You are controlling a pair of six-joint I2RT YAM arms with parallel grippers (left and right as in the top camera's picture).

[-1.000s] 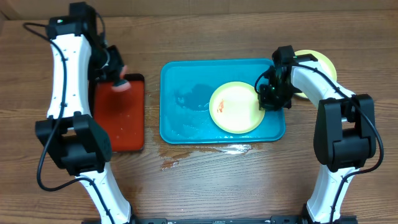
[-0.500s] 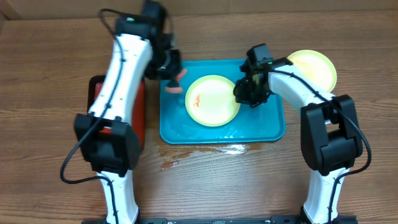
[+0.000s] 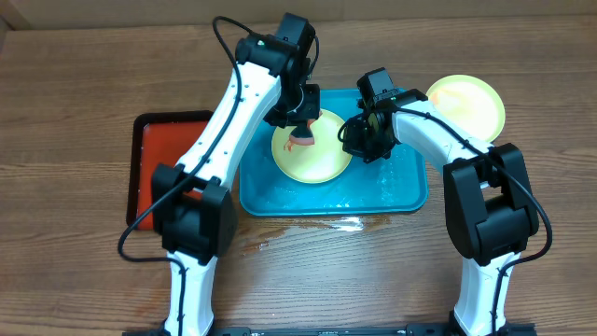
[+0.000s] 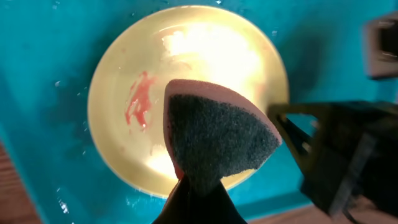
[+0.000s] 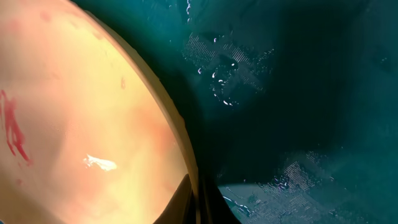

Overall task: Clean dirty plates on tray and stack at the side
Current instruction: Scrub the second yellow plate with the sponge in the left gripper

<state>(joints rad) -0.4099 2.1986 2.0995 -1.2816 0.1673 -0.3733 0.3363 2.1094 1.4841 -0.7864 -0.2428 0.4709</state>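
Note:
A pale yellow plate (image 3: 322, 163) with an orange-red smear (image 4: 140, 99) lies in the teal tray (image 3: 410, 191). My left gripper (image 3: 300, 126) is shut on a pink sponge with a dark scrub face (image 4: 217, 134) and holds it just over the plate (image 4: 118, 68), right of the smear. My right gripper (image 3: 359, 140) is shut on the plate's right rim (image 5: 186, 149). A second yellow plate (image 3: 471, 103) lies on the table right of the tray. The light blue plate is out of view.
A red tray with a black rim (image 3: 168, 177) lies left of the teal tray. The teal tray floor (image 5: 298, 93) is wet, and spilled water (image 3: 345, 224) sits on the wood in front of it.
My left arm swung from the red tray to over the plate with the sponge. My right gripper dragged the plate leftward across the tray.

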